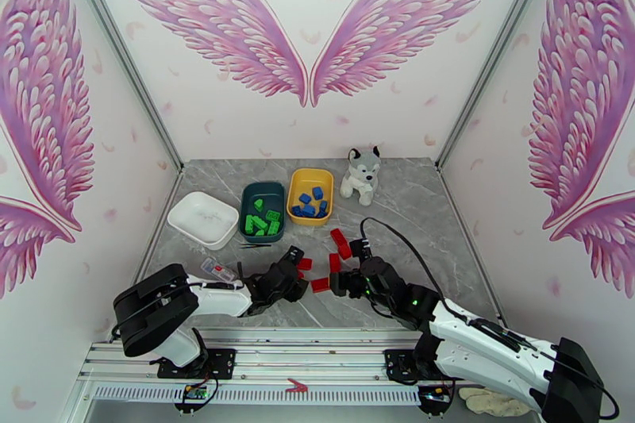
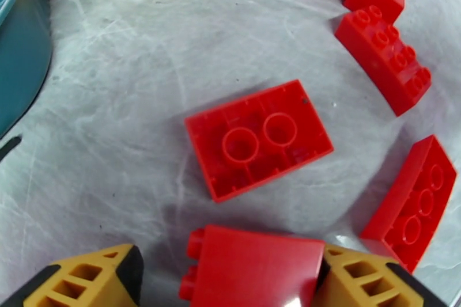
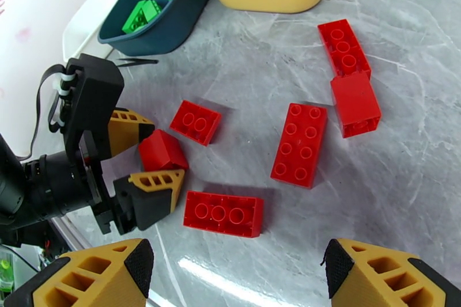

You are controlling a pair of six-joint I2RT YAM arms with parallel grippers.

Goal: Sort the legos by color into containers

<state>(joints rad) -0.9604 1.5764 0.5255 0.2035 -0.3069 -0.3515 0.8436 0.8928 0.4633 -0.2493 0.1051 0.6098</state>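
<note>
Glossy red brick (image 3: 162, 151), smooth-sided with studs at one end, sits loose between the left gripper's (image 3: 154, 155) ribbed yellow fingers (image 3: 151, 185) on the grey marbled counter (image 3: 415, 147), just beside an upturned red brick (image 2: 258, 139). The right gripper's (image 3: 236, 268) fingers are spread wide, holding nothing.

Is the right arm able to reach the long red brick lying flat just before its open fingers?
Probably yes: the right gripper is open and empty, the long red brick lies directly ahead, though the left gripper is close beside it.
</note>
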